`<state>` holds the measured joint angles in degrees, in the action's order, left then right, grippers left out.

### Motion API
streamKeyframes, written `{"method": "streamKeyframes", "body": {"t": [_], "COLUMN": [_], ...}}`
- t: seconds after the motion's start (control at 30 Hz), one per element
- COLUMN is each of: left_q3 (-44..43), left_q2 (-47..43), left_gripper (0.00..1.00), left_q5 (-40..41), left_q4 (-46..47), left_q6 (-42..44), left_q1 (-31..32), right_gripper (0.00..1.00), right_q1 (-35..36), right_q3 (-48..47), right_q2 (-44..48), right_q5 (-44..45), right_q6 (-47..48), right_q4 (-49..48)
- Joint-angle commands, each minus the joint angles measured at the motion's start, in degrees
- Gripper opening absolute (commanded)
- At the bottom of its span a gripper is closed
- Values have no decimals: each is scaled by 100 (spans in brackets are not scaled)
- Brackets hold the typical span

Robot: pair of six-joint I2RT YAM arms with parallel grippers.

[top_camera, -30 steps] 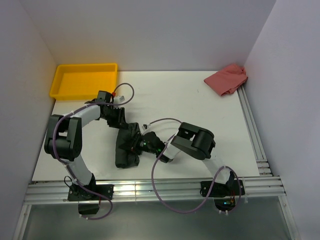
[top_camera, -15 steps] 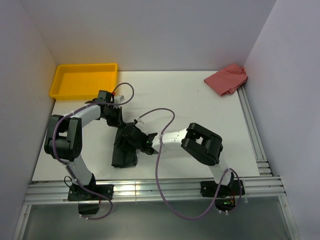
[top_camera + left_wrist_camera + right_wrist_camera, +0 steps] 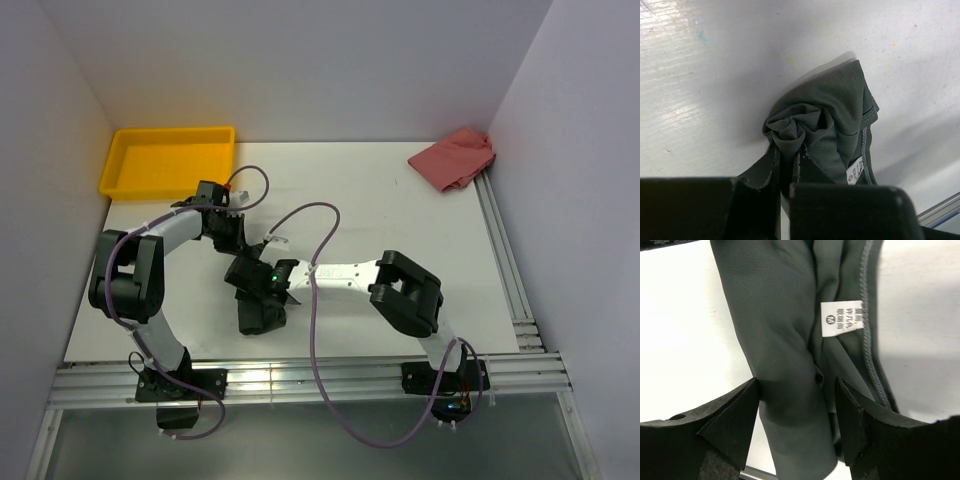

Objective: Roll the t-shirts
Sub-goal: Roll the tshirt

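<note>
The dark grey t-shirt [image 3: 259,313] lies bunched in a long bundle on the white table, left of centre. My left gripper [image 3: 233,242] is at its far end; in the left wrist view it [image 3: 785,161] is shut on a twisted knot of the t-shirt [image 3: 826,112], with the white label [image 3: 854,172] beside it. My right gripper [image 3: 248,279] reaches in from the right over the bundle. In the right wrist view it [image 3: 796,390] stands open, straddling a thick fold of the t-shirt [image 3: 772,315] just below the label [image 3: 842,318].
A yellow tray [image 3: 165,160] stands at the back left. A pinkish-red cloth [image 3: 455,158] lies crumpled in the back right corner. Aluminium rails run along the front edge [image 3: 300,380] and the right side [image 3: 505,260]. White walls close in the table.
The right arm has stretched left over the bundle and its gripper has opened. The left gripper has shut on the shirt's far end. The bundle has shifted and narrowed a little.
</note>
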<state>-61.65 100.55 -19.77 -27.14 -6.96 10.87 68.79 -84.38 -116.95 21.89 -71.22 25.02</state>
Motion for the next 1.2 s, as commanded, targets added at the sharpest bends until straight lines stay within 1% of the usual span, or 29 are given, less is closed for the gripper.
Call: {"method": "streamKeyframes", "body": {"t": [0.0,0.1,0.13,0.17,0.23,0.27,0.37,0.43,0.53,0.7,0.83,0.97,1.03,1.1,1.13,1.17], "left_q3": [-111,-128,-120,-119,-137,-128,-128,-137,-146,-163,-155,-163,-155,-163,-155,-163], "left_q2": [-176,-168,-159,-159,-150,-150,-141,-141,-124,-106,-106,-97,-115,-124,-132,-132], "left_gripper": [0,0,0,0,0,0,0,0,0,0,0,1,4,8,12,14], "left_q5": [175,184,193,193,193,184,184,184,158,158,158,158,158,149,149,123], "left_q4": [24,15,15,15,15,15,7,6,6,-2,-2,-11,-11,-20,-11,-20], "left_q6": [37,28,28,37,28,28,37,37,37,46,46,46,54,55,55,72], "left_q1": [11,11,11,11,20,20,20,20,29,38,38,38,38,38,38,38], "right_gripper": [67,67,67,67,67,67,66,66,66,66,66,66,65,62,59,53], "right_q1": [125,230,266,301,398,424,521,582,626,697,749,802,802,802,802,802], "right_q3": [-412,-930,-1105,-1507,-1905,-2264,-2766,-2986,-3154,-3216,-3453,-3454,-3436,-3384,-3331,-3305], "right_q2": [172,32,-47,-248,-468,-591,-1031,-1163,-1348,-1603,-1867,-2016,-2051,-2087,-2087,-2113], "right_q5": [526,764,834,948,1036,1063,1124,1133,1160,1002,931,870,870,843,843,835], "right_q6": [135,196,214,231,266,284,302,276,240,284,258,249,205,179,187,179], "right_q4": [829,1259,1556,1724,2171,2296,2631,2815,3035,3018,3263,3334,3431,3492,3501,3510]}}
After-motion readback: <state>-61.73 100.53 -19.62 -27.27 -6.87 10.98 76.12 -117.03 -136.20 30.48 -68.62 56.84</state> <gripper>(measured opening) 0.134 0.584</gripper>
